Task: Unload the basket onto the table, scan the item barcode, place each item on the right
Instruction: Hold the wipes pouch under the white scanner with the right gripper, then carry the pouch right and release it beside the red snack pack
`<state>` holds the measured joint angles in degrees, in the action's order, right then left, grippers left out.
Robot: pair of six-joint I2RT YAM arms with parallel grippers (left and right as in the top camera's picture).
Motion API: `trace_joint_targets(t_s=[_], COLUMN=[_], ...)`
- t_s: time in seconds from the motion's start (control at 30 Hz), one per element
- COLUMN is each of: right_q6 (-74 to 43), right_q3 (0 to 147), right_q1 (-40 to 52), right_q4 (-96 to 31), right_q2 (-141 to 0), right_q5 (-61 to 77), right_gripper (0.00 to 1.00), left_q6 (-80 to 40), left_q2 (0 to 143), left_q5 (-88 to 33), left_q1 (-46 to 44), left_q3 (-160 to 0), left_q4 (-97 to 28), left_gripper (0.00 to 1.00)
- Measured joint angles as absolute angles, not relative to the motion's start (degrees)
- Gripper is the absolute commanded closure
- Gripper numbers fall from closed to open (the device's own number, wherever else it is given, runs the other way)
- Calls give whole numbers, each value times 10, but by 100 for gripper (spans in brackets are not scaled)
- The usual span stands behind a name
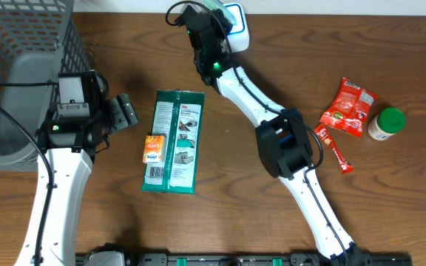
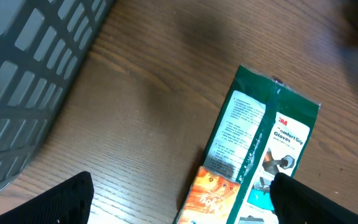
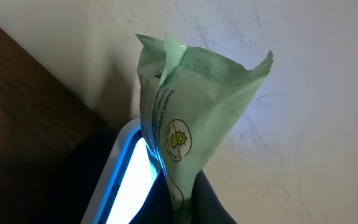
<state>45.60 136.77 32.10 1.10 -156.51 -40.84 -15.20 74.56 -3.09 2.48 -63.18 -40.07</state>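
My right gripper [image 1: 207,21] is shut on a light green packet [image 3: 191,118], the item, pinched by its lower end between the dark fingers [image 3: 207,202]. It holds the packet upright against the white scanner [image 1: 237,28] at the table's far edge. In the right wrist view the scanner [image 3: 126,180] glows blue-white just left of the packet. No barcode shows on the packet's visible face. My left gripper [image 1: 128,112] stands open and empty by the basket, hovering at the left edge of a green glove package [image 2: 260,137].
A grey mesh basket [image 1: 21,66] fills the far left. The green glove package [image 1: 176,140] lies mid-table with a small orange packet [image 1: 154,148] on its left edge. At the right lie a red snack packet [image 1: 348,108], a red stick [image 1: 333,148] and a green-lidded bottle [image 1: 387,123].
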Motion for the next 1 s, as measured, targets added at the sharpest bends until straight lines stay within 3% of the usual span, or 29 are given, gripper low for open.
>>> trace_joint_targets(t_s=[0.27, 0.4, 0.63, 0.8, 1.0], right_q6=[452, 452, 363, 185, 41], right_q3=[1365, 1364, 1354, 1354, 1366], right_q1=[321, 321, 322, 313, 243], right_q4=[104, 81, -192, -472, -672], right_q2=[-1566, -1561, -1472, -1318, -1200], right_q5=[-450, -471, -468, -371, -217], right_gripper=[99, 99, 99, 99, 99], left_q6=[-152, -152, -152, -152, -152], left_q2=[746, 746, 746, 746, 746], left_q5=[-31, -31, -31, -31, -31], left_q1=[25, 25, 25, 25, 25], left_q3=[-632, -632, -632, -632, -632], left_q4=[-401, -401, -401, -401, -401], left_gripper=[9, 9, 9, 9, 9])
